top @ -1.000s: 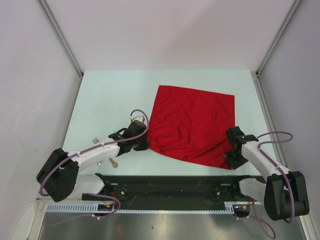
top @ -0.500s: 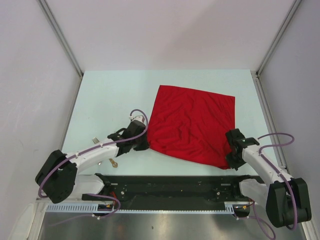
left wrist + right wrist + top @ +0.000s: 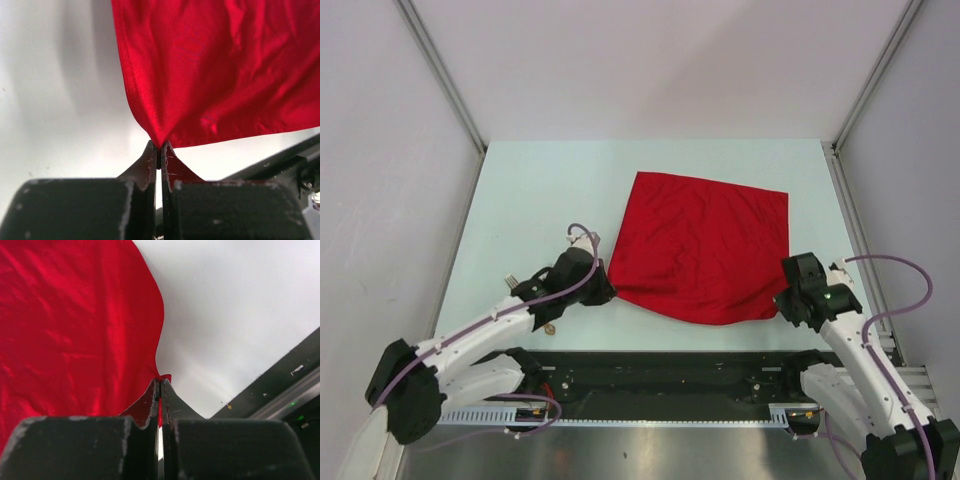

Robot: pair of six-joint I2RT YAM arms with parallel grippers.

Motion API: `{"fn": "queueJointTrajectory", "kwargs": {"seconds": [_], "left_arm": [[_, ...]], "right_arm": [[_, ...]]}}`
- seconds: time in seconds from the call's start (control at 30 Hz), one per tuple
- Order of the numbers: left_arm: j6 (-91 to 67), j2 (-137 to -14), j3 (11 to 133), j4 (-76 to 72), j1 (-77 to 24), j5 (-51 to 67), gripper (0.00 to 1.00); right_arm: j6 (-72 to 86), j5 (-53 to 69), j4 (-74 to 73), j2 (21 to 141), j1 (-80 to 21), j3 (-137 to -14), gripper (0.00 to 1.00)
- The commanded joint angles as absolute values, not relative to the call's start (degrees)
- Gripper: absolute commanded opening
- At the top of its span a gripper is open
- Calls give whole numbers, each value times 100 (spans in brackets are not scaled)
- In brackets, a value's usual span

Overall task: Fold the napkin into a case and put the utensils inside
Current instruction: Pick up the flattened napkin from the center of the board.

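Observation:
The red napkin (image 3: 705,245) lies spread on the pale table (image 3: 540,190), right of centre, its near edge lifted a little. My left gripper (image 3: 608,292) is shut on its near left corner; the left wrist view shows the cloth (image 3: 215,70) pinched at the gripper's (image 3: 160,148) tips. My right gripper (image 3: 783,304) is shut on the near right corner, and the right wrist view shows a red tip of the napkin (image 3: 75,325) poking between that gripper's (image 3: 160,382) closed tips. Of the utensils, only fork tines (image 3: 508,281) and a gold end (image 3: 550,327) peek out from under my left arm.
A black rail (image 3: 660,372) runs along the table's near edge between the arm bases. Grey walls with metal posts close in the left, right and far sides. The table's left half holds only the arm and the utensils.
My right gripper has closed on the napkin's near right corner. Both arms have pulled up, drawing the napkin's near edge off the table and slightly away from the rail.

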State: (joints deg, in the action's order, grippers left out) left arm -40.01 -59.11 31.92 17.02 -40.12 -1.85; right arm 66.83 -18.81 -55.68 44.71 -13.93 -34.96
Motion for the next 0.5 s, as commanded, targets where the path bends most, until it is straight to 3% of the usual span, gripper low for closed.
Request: {"fn": "queueJointTrajectory", "kwargs": {"seconds": [0.0,0.47], "left_arm": [[-4025,-5126,2998,1810,-4069,-44,0],[-4368,-4175,2575,2355,-4280,246,0]], "right_arm": [[6723,-2074,-6196,4097,-1582,-3709,0],[6715,-2065,-6741,3208,-1854,-3955,0]]}}
